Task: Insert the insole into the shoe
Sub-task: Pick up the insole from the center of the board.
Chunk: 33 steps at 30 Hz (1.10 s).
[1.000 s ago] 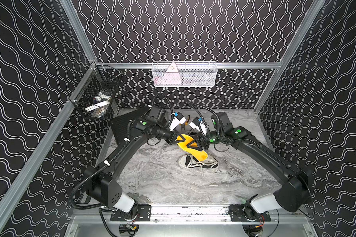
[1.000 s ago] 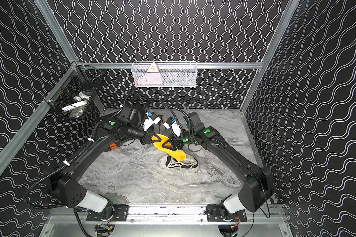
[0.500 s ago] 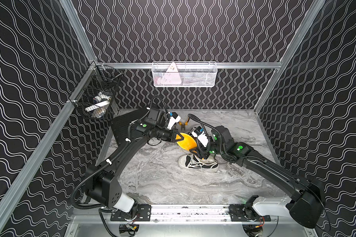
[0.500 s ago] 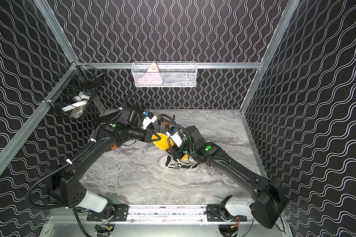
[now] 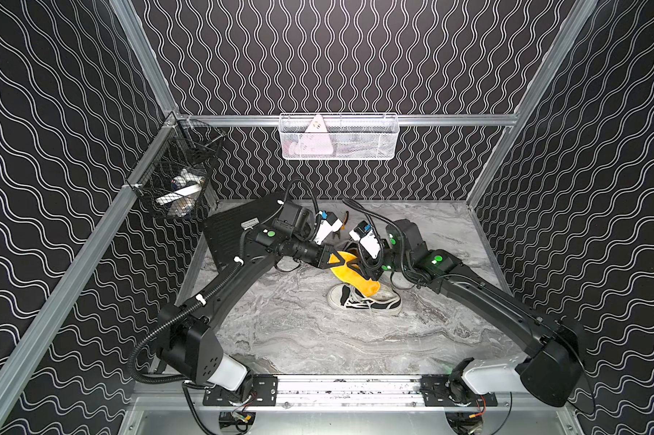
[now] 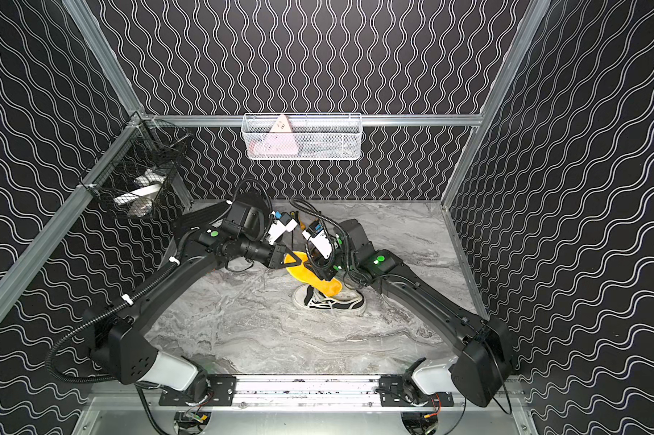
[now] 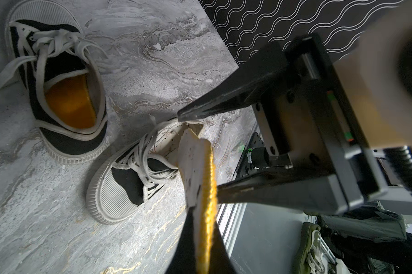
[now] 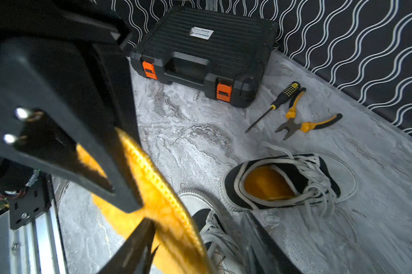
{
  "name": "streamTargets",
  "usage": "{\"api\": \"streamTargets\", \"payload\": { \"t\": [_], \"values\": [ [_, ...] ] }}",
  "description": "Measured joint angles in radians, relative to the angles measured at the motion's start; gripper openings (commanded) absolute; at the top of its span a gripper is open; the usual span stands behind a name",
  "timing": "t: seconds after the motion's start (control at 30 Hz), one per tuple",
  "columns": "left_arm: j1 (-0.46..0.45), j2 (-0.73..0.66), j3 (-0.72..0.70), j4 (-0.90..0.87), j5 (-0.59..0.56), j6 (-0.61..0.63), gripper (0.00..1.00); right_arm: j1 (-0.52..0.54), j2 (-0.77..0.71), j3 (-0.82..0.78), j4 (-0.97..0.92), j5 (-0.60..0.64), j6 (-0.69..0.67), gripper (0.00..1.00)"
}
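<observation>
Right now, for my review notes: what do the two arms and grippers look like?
The left arm and right arm are matte black with rounded joints, a white segment at each base and a round green dot near each wrist. Black ribbed cable conduit runs along the left arm, fastened by white ties. The left gripper and right gripper are black, with long tapered fingers.

Robot test cell, lab-type (walled on 3 sides): alu-profile frame (image 5: 449, 119) w/ black wavy-patterned walls (image 5: 355, 56), marble-look table (image 5: 299, 331), rail (image 5: 348, 388) at 6 o'clock carrying 2 arms (image 5: 235, 278), white wire basket (image 5: 374, 147) at 12, black wire basket (image 5: 156, 203) at 10, toolbox (image 5: 227, 233) at 11.
</observation>
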<state>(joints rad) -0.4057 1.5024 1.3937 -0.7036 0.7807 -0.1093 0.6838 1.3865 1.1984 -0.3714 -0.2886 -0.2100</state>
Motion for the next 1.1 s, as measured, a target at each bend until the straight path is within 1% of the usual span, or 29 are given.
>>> {"api": "streamTargets", "payload": {
  "t": [0.07,0.13,0.27,0.33,0.43,0.53,0.67,0.87,1.1],
  "values": [
    [0.000,0.000,0.000,0.000,-0.002,0.000,0.00,-0.004,0.005,0.008,-0.018,-0.032,-0.006,0.29],
    [0.002,0.000,0.000,0.002,-0.008,-0.001,0.00,-0.004,0.004,0.010,-0.032,-0.049,-0.009,0.23],
    [0.023,0.000,0.001,0.023,-0.030,-0.068,0.00,-0.004,-0.017,0.005,-0.040,-0.060,-0.009,0.17],
    [0.036,0.005,0.003,0.046,-0.039,-0.120,0.00,0.005,-0.048,-0.021,-0.022,-0.038,-0.002,0.18],
    [0.040,0.010,0.004,0.074,-0.046,-0.192,0.00,0.027,-0.087,-0.092,0.039,0.026,0.018,0.23],
    [0.040,0.014,0.007,0.083,-0.045,-0.236,0.00,0.035,-0.098,-0.145,0.081,0.082,0.019,0.30],
    [0.040,0.009,0.007,0.089,-0.036,-0.281,0.00,0.040,-0.082,-0.151,0.120,0.126,0.014,0.48],
    [0.041,0.000,0.003,0.090,-0.030,-0.318,0.00,0.041,-0.081,-0.198,0.198,0.130,-0.008,0.65],
    [0.046,0.000,-0.008,0.090,-0.030,-0.367,0.00,0.048,-0.077,-0.224,0.261,0.103,-0.053,0.75]
  ]
}}
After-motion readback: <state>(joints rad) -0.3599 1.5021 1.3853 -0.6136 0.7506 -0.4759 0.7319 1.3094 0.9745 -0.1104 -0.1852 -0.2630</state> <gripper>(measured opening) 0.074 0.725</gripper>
